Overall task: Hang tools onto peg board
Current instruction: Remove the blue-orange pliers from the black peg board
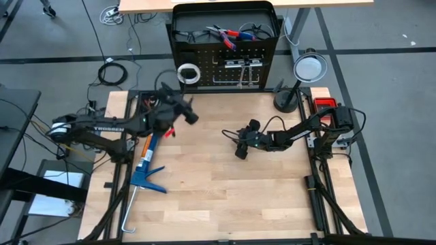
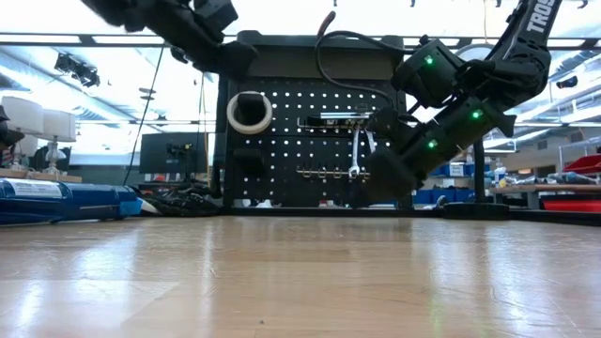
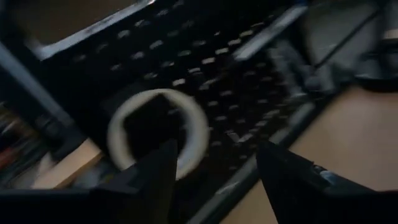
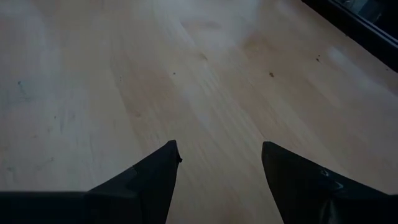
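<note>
The peg board stands upright at the table's far edge. A white tape roll hangs on a hook on its left part, and silver wrenches hang from hooks at its middle. Red-handled pliers and dark safety glasses lie in the tray on top of the frame. My left gripper is open in the air before the board, near the tape roll, with nothing between its fingers. My right gripper is open low over the bare table middle, holding nothing.
A large blue caulking gun lies along the table's left edge. A round lamp on a black stand is at the far right corner, with a red box beside it. The wooden table top is bare at the middle of its near half.
</note>
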